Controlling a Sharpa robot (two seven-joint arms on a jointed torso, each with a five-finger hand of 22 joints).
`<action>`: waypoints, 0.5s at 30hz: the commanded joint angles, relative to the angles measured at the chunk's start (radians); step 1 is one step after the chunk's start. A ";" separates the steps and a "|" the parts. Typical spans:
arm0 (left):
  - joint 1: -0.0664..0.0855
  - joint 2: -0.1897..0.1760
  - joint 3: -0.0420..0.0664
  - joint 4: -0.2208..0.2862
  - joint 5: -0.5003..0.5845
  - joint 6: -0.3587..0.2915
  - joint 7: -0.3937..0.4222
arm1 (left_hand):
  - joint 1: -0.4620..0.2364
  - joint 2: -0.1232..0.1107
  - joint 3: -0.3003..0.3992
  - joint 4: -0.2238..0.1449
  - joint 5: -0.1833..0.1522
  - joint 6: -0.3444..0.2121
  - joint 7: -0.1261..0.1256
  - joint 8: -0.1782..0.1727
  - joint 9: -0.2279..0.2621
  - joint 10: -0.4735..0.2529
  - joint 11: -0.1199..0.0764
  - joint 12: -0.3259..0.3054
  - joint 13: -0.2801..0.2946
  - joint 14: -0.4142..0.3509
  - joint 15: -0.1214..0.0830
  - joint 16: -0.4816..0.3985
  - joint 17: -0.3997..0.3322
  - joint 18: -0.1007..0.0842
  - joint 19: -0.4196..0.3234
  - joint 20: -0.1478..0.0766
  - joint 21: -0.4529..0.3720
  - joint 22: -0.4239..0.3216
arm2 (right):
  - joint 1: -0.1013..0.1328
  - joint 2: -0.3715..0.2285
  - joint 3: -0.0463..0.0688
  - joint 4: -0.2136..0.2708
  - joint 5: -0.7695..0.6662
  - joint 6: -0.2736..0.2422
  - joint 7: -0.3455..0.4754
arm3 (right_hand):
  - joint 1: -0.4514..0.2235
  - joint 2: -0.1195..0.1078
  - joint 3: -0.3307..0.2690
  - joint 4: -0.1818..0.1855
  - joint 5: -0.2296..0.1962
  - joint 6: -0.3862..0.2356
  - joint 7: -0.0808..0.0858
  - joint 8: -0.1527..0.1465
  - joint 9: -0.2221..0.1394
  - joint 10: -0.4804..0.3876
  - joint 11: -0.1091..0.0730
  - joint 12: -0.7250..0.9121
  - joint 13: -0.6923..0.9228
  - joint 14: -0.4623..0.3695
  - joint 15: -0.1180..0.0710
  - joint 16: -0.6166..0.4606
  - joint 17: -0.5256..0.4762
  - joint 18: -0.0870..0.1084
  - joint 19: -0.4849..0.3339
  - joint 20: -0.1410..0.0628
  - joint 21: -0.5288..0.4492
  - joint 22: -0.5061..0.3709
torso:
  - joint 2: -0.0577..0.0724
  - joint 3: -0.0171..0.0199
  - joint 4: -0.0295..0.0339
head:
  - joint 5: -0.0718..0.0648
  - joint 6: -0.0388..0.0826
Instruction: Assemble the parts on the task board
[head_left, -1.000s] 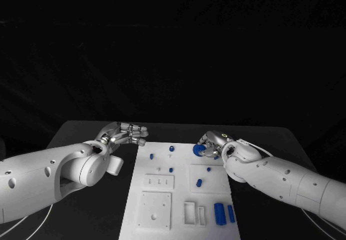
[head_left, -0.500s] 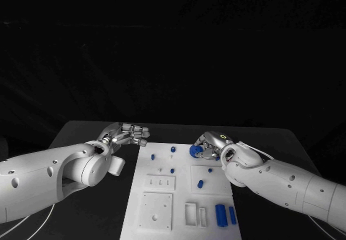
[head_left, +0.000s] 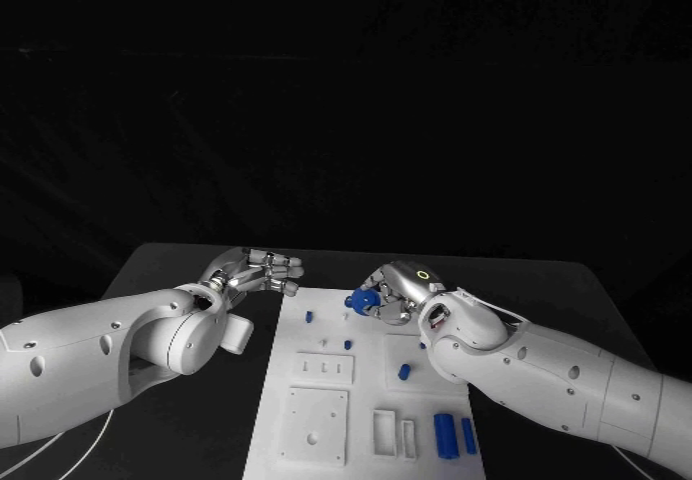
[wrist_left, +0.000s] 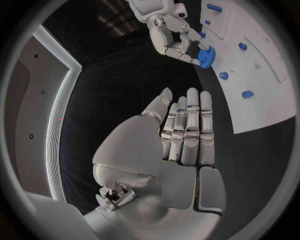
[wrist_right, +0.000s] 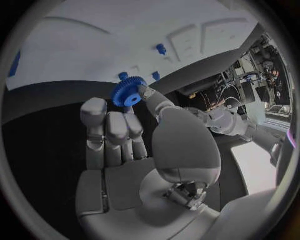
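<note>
Black tabletop (head_left: 173, 262) with a straight far edge, dark unlit room behind it, cluttered workbench (wrist_right: 253, 70) with cables at one side, pale lit panel (wrist_right: 259, 165) nearby

Task board (head_left: 325, 420) lies mid-worktop (head_left: 173, 265); left hand (head_left: 260, 272) beside its far left corner, right hand (head_left: 392, 293) with gear (head_left: 364, 299) over its far edge.

One task board (head_left: 310, 420), one blue gear (head_left: 364, 298), two hands (head_left: 267, 270), two blue bars (head_left: 446, 436)
</note>
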 joint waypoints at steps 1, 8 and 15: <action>0.001 0.002 0.001 0.004 -0.004 0.007 0.005 | 0.001 -0.011 0.002 0.001 -0.003 -0.007 -0.003 -0.001 0.000 -0.007 -0.003 -0.005 0.001 -0.006 0.002 -0.007 -0.001 0.011 0.007 -0.001 -0.003 0.001 | 0.000 0.021 -0.004 -0.003 -0.058 -0.013 -0.020 | 0.001 -0.010 -0.002 0.006 -0.005 0.039 -0.002 0.003 0.001 0.008 0.002 -0.006 0.001 0.001 -0.008 -0.002 -0.001 -0.014 0.045 -0.007 0.006 0.094 | 0.000 -0.0012 0.0026 | 0.003 0.002; 0.001 0.005 0.001 0.004 -0.004 0.008 0.005 | 0.001 -0.011 0.002 0.001 -0.003 -0.007 -0.003 -0.001 0.000 -0.007 -0.003 -0.005 0.001 -0.006 0.002 -0.007 -0.001 0.011 0.007 -0.001 -0.003 0.001 | 0.000 0.070 -0.023 -0.042 -0.077 -0.012 -0.028 | 0.003 -0.014 0.002 0.012 -0.003 0.038 -0.002 0.003 0.001 0.007 0.003 -0.008 0.000 0.000 -0.008 -0.004 -0.003 -0.014 0.045 -0.007 0.005 0.093 | 0.002 0.0001 0.0037 | 0.009 0.001; 0.001 0.008 0.001 0.003 -0.004 0.007 0.005 | 0.001 -0.011 0.002 0.001 -0.003 -0.007 -0.003 -0.001 0.000 -0.007 -0.003 -0.005 0.001 -0.006 0.002 -0.007 -0.001 0.011 0.007 -0.001 -0.003 0.001 | 0.000 0.106 -0.043 -0.084 -0.089 -0.005 -0.031 | 0.002 -0.015 0.003 0.014 -0.002 0.036 -0.001 0.003 0.001 0.006 0.003 -0.009 -0.001 0.000 -0.008 -0.005 -0.004 -0.014 0.045 -0.008 0.002 0.093 | 0.003 -0.0014 0.0061 | 0.012 -0.001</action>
